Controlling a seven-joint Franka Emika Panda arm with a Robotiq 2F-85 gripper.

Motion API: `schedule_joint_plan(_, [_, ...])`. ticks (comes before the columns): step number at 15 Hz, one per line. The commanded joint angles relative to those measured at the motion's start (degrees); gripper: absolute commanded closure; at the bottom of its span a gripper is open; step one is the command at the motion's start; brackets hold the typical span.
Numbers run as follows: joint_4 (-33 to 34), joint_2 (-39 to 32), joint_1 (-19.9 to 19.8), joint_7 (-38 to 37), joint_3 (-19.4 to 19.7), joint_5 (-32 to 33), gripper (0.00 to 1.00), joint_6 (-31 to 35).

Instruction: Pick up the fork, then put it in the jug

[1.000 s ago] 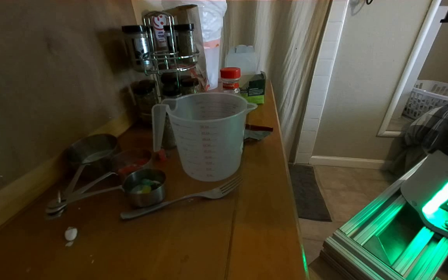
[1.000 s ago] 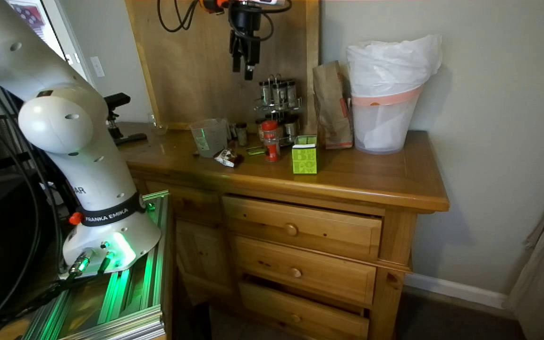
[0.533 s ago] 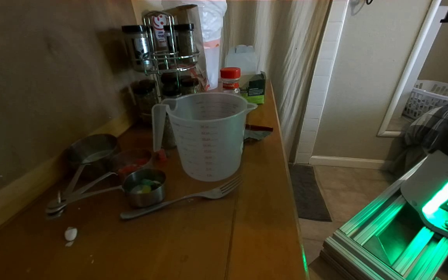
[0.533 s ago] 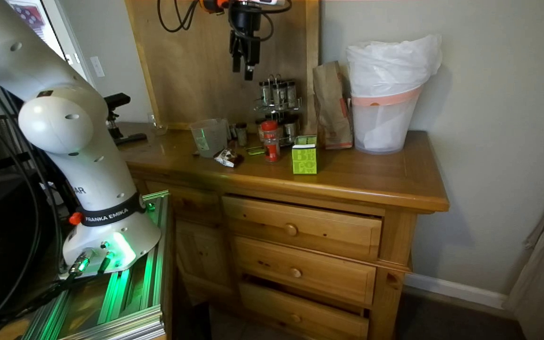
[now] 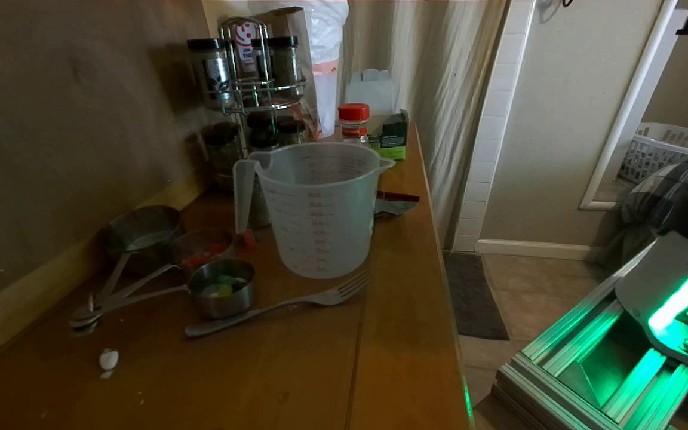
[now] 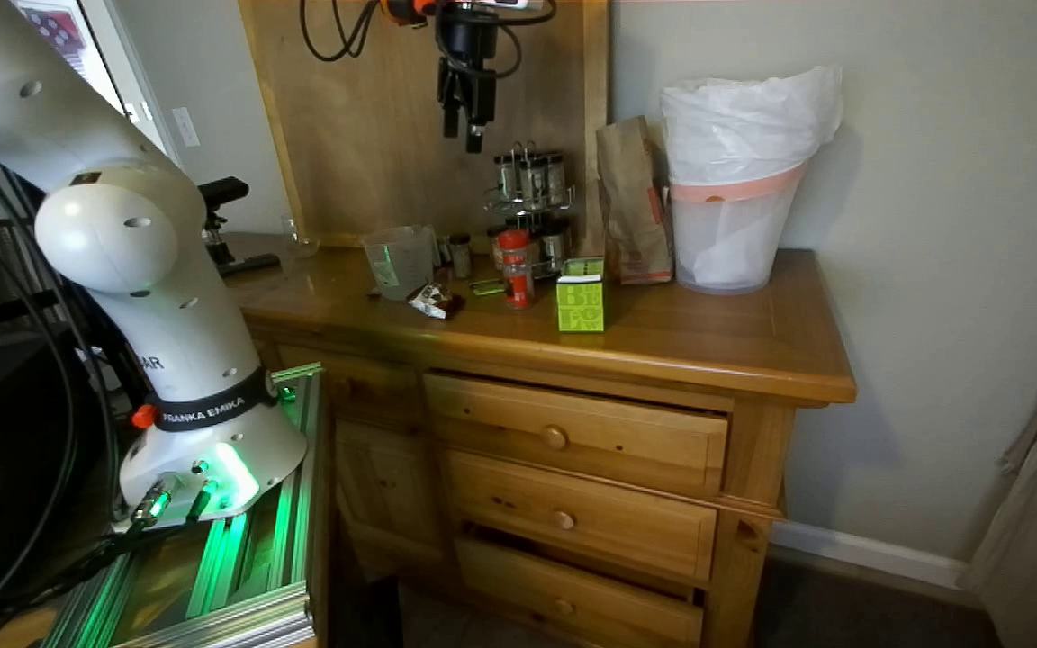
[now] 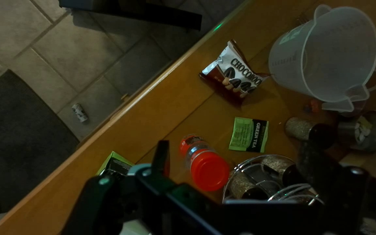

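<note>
The silvery fork [image 5: 284, 304] lies on the wooden dresser top in an exterior view, its tines close to the jug's base and its handle passing beside a small metal cup. I cannot make it out clearly elsewhere. The translucent whitish jug [image 5: 323, 221] stands upright with its handle toward the wall. The jug also shows in an exterior view [image 6: 400, 261] and at the upper right of the wrist view [image 7: 325, 55]. My gripper [image 6: 463, 135] hangs high above the dresser near the spice rack, pointing down. In the wrist view the gripper's fingers [image 7: 237, 160] are wide apart with nothing between them.
Metal measuring cups [image 5: 221, 289] sit beside the fork. A spice rack [image 6: 532, 202], a red-capped jar [image 6: 516, 270], a green box [image 6: 581, 301] and a snack packet [image 6: 436, 301] stand or lie past the jug. A paper bag [image 6: 635, 202] and white-lined bin [image 6: 734, 207] are farther along.
</note>
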State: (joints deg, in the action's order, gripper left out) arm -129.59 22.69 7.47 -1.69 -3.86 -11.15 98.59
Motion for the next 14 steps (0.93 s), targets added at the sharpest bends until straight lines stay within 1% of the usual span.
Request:
schedule_joint_plan(1, [0.28, -0.06, 0.49, 3.94, -0.05, -1.31, 0.0, -2.14])
schedule_joint_plan(2, [-1.03, 0.77, 1.87, 7.44, -0.28, -2.44, 0.0, -2.4])
schedule_joint_plan(8, [-5.33, 2.17, 7.88, 18.98, -2.99, -7.52, 0.0, -2.8])
schedule_joint_plan(9, [-6.43, 2.71, 9.14, 20.78, -3.9, -8.2, 0.0, -1.12])
schedule_joint_plan(10, [-7.47, 3.45, 10.31, 21.65, -5.54, -7.45, 0.0, 0.94])
schedule_joint_plan(14, [-8.09, 4.43, 15.76, 23.75, -10.92, -6.91, 0.0, 6.33])
